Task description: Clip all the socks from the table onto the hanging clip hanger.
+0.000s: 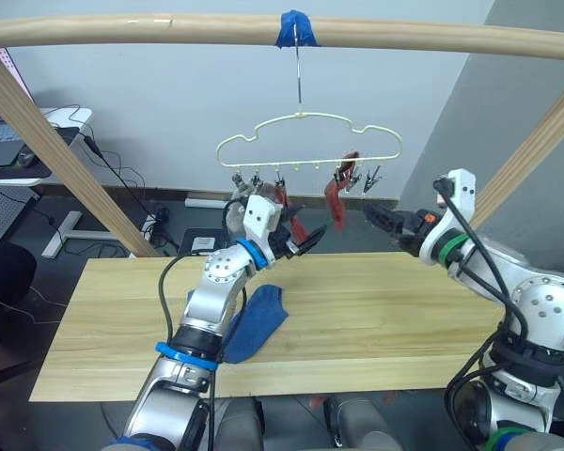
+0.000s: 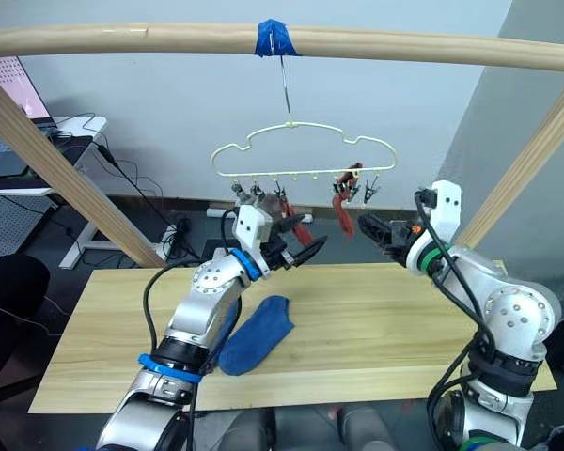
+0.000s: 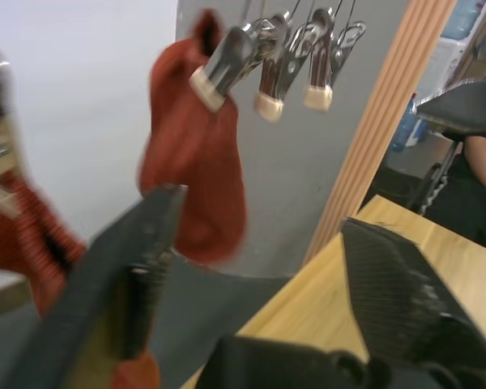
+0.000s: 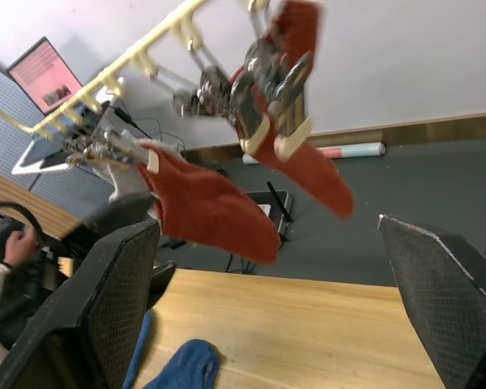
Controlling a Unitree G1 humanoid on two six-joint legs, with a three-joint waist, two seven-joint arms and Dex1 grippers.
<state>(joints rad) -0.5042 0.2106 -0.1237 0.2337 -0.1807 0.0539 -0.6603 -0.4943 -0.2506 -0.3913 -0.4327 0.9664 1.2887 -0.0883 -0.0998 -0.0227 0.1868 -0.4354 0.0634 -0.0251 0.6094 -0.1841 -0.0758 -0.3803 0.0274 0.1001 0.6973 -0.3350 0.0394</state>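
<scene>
Socks going up: two rust red socks (image 2: 340, 209) are hanging from the clip hanger (image 2: 305, 155), and two blue socks are lying on the table (image 2: 376, 329).
Both the left gripper (image 2: 305, 250) and right gripper (image 2: 368, 225) are hovering open and empty; each sock, probably soft and light, is best pinched at its cuff.

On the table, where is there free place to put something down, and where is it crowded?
The table is bare from the blue socks to its right end, and on the left between the wooden post and the left arm. It is crowded around the blue socks by the left arm, while red socks hang near both open grippers.
</scene>
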